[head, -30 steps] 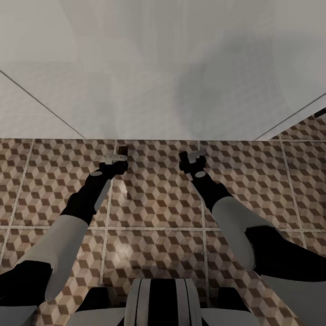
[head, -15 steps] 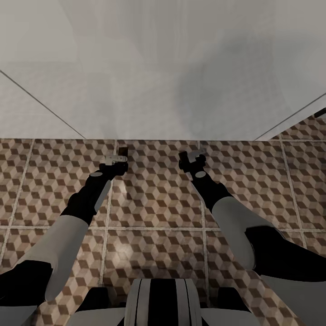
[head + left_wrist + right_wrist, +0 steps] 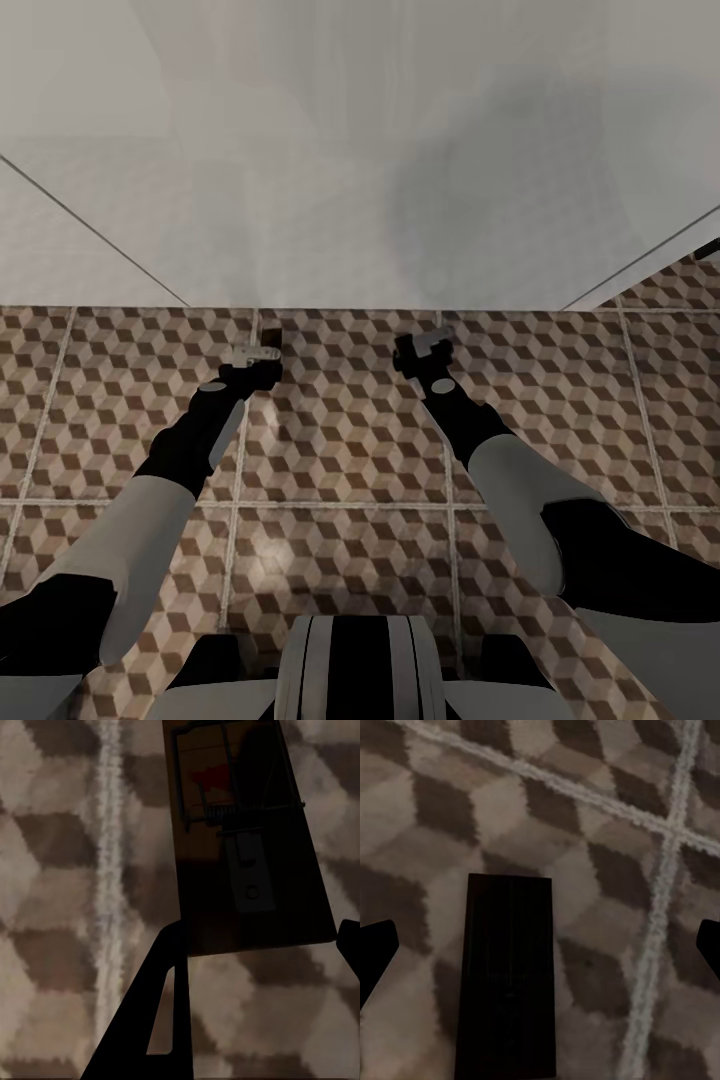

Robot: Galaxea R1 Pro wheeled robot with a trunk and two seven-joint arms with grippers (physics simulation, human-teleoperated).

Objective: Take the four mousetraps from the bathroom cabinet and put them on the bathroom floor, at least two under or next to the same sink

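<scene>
Mousetrap (image 3: pixel 251 844) is held above tiles between left gripper's (image 3: pixel 259 945) fingers.

Before you: bathroom floor (image 3: pixel 340 470), cube-patterned tiles, pale grout. Beyond it, a plain white surface (image 3: pixel 330 150) across the upper part. Your left gripper (image 3: pixel 258 352) and right gripper (image 3: pixel 420 350) are both low over the tiles near that white edge; a small dark mousetrap (image 3: pixel 272 332) sits at the left gripper's tip. Jaw positions too small to read.
</scene>
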